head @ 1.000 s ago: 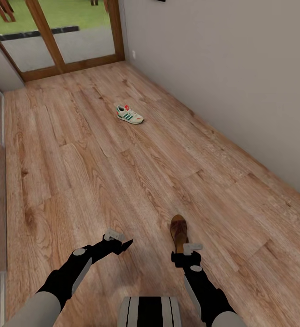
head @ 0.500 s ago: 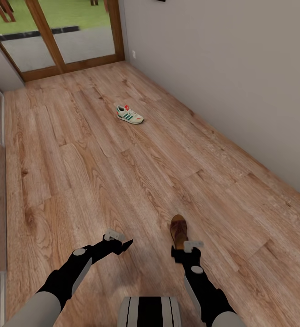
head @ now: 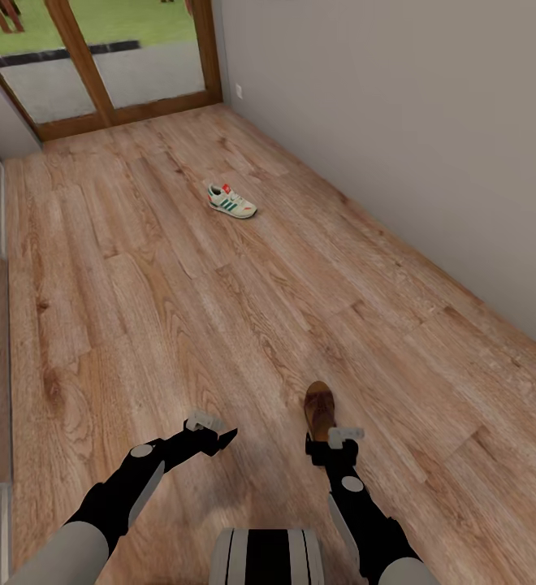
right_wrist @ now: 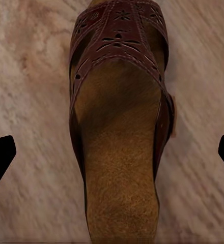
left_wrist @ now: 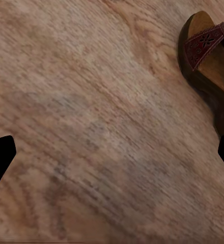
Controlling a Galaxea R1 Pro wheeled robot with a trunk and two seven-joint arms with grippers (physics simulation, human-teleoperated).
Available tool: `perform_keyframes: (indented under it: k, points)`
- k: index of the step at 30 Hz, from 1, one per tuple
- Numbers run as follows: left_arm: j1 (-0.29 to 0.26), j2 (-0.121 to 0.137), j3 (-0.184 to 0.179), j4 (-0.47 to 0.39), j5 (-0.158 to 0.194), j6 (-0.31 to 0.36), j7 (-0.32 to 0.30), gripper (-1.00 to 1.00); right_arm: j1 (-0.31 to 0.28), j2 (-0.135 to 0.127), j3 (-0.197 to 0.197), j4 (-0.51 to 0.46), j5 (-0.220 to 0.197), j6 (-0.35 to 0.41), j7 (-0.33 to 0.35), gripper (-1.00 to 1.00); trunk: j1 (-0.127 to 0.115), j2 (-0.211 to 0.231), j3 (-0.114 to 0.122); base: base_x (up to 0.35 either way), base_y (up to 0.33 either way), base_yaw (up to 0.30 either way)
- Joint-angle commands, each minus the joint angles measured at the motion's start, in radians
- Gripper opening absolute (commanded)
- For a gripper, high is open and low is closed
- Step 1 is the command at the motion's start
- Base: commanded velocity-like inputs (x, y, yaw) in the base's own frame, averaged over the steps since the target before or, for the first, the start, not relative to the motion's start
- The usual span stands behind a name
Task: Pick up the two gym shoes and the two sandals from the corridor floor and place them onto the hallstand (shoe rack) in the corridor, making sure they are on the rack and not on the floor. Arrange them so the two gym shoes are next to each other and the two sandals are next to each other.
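Sandal [head: 319, 410] flat on corridor floor [head: 179, 309], open heel just ahead of right gripper [head: 330, 449], fingers spread wide, nothing held. Left gripper [head: 219, 439] beside sandal, equally agape, angled toward it. Right wrist view adds perforated toe [right_wrist: 119, 35]. Gym shoe [head: 231, 201] well beyond sandal, toward glass door [head: 146, 65].
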Motion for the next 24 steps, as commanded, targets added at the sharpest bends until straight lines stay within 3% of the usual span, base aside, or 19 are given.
perform_keyframes:
  k: [1,24]
  points:
    - [0.0,0.001,-0.003,-0.001,0.009,0.006,-0.001,1.0,0.0,0.0,0.001,0.001,0.01,0.0,-0.007,1.0,0.0,0.0,-0.005,0.0,0.0,0.0]
    - [0.0,0.001,-0.002,-0.001,0.009,0.006,-0.001,1.0,0.0,0.0,0.001,0.001,0.01,-0.001,-0.01,1.0,0.011,-0.006,-0.128,0.0,0.0,0.0]
